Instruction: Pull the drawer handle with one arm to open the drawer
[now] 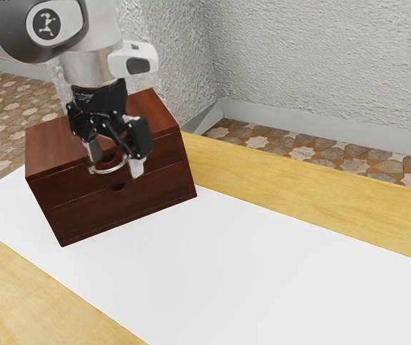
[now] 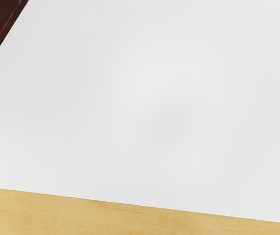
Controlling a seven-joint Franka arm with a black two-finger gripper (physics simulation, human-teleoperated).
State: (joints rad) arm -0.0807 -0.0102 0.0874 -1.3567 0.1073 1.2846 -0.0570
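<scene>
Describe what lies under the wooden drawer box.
The drawer box stands on a white mat, which covers part of the wooden table. The patch directly beneath the box is hidden by it.

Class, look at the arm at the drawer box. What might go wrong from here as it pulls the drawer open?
1. The wooden box sits free on the white mat, nothing visibly bracing it; a pull may drag the whole box instead of opening the drawer.
2. The gripper is at a thin metal bar handle; it may slip off.
3. The box stands skewed to the table edge; an off-axis pull might jam the drawer.
</scene>
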